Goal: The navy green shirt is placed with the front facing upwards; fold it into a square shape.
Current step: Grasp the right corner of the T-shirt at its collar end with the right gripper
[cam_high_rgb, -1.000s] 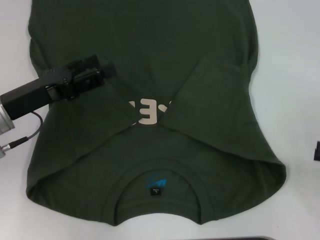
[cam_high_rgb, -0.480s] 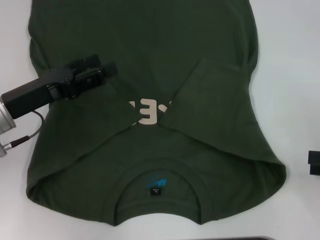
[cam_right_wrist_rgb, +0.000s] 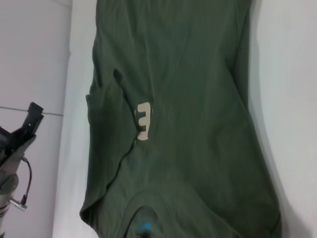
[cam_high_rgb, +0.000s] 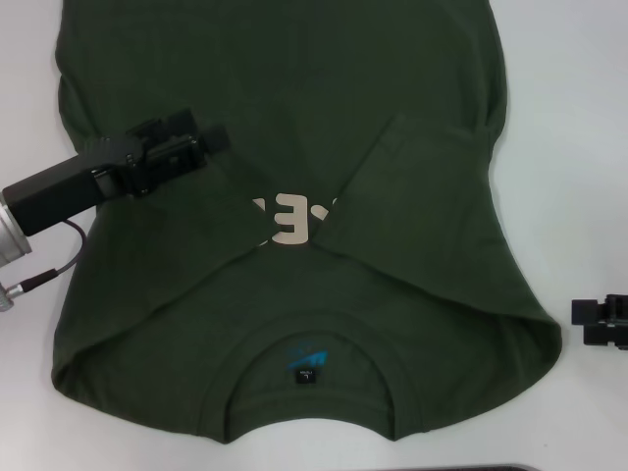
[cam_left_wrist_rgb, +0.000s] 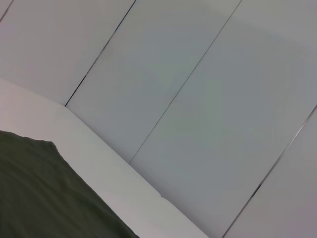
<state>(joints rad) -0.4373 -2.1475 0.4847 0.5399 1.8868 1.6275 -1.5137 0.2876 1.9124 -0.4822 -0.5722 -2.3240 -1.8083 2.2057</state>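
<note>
The navy green shirt [cam_high_rgb: 294, 98] lies flat on the white table, collar [cam_high_rgb: 314, 329] nearest me, with a small black-and-blue label [cam_high_rgb: 306, 368] inside it. Both sleeves are folded inward over the chest, so only part of the pale lettering [cam_high_rgb: 292, 221] shows between them. My left gripper [cam_high_rgb: 214, 137] hovers over the folded left sleeve, just left of the lettering. My right gripper [cam_high_rgb: 601, 321] sits over bare table off the shirt's right shoulder edge. The right wrist view shows the shirt [cam_right_wrist_rgb: 188, 99] lengthwise with one pale letter [cam_right_wrist_rgb: 143, 121]. The left wrist view catches a shirt edge [cam_left_wrist_rgb: 44, 198].
White table [cam_high_rgb: 569, 118] surrounds the shirt on both sides. A cable [cam_high_rgb: 54, 265] trails from the left arm over the table's left part. Grey wall panels [cam_left_wrist_rgb: 198, 99] stand behind the table. The left arm [cam_right_wrist_rgb: 17, 141] shows in the right wrist view.
My right gripper has come in from the right edge toward the shirt's shoulder. The left gripper has barely shifted, and the shirt lies as before.
</note>
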